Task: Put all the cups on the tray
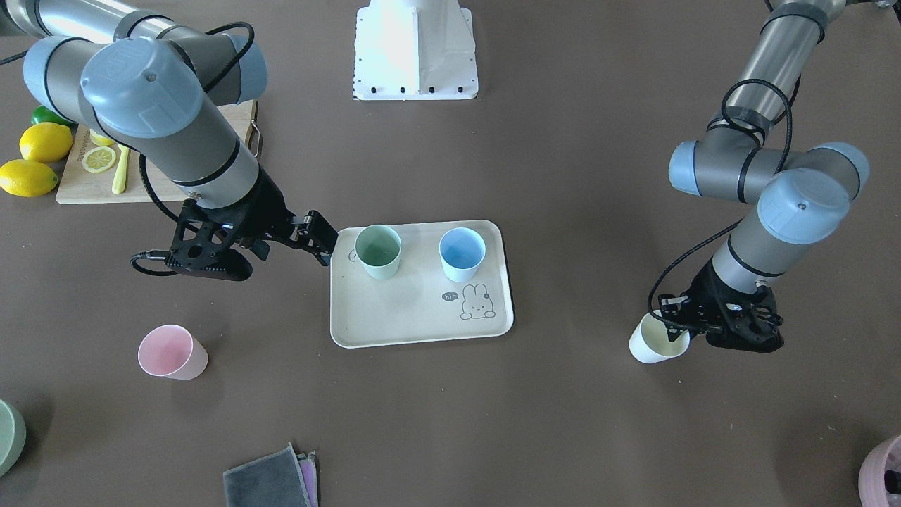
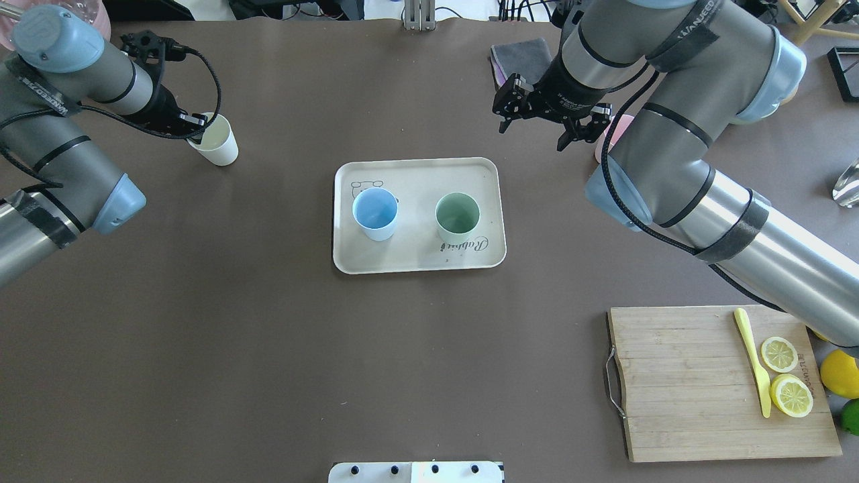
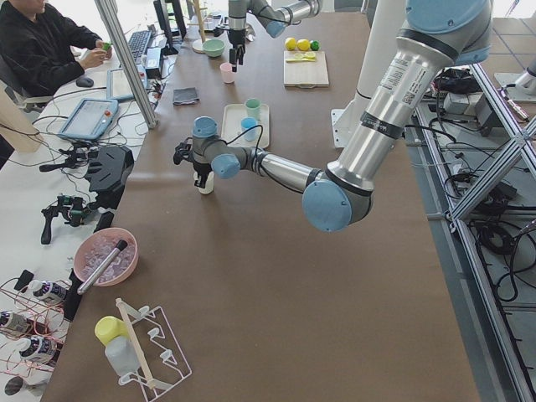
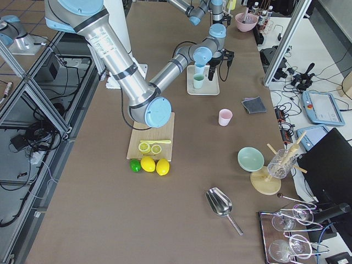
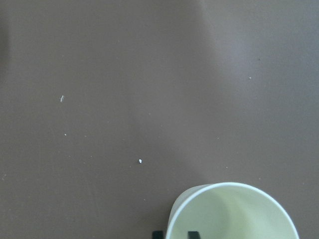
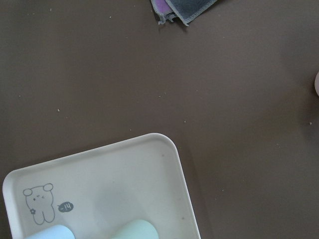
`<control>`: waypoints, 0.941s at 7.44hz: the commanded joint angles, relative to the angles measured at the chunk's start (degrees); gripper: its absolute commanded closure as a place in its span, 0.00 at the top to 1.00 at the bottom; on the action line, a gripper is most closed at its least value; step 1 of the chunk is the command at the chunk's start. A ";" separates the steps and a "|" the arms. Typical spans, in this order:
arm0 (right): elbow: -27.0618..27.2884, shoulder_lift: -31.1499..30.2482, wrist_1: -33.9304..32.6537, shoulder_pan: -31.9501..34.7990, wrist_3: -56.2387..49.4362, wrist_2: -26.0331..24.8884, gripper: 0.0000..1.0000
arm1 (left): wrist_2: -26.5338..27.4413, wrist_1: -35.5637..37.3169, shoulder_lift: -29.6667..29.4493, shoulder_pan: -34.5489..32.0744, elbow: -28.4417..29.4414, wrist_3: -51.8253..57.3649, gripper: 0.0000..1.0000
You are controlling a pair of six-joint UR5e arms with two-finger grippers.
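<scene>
Closing on the cream-yellow cup [image 1: 654, 341] at its rim, the left tool [image 1: 669, 322] is not yet clamped, one finger inside the wall and one outside, well apart from the tray [image 1: 401, 317]. Lift straight, carry level, and set it on the bare part beside the blue cup [image 1: 462, 253]. The right tool [image 1: 328, 245] hangs, fingers apart, near the tray's corner.

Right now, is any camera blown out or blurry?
Front-facing: the white robot base is blown out and its detail is lost. Right wrist: the tray is sharp, but the green cup and blue cup at the bottom edge are soft blurs. Left wrist: the cream cup is cropped and slightly soft. Overhead: evenly lit.
</scene>
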 commanded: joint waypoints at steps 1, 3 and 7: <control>-0.01 -0.59 -0.51 2.59 -2.97 1.42 1.00 | -0.87 0.78 -0.81 -0.28 -1.15 -3.18 0.00; 0.08 -2.42 -0.78 3.56 -6.02 1.60 1.00 | -8.84 12.74 -6.31 -6.16 -6.06 -3.65 0.00; -2.36 -10.41 -0.17 9.52 -23.83 0.98 1.00 | 2.48 19.51 -18.46 8.87 -6.97 -26.34 0.00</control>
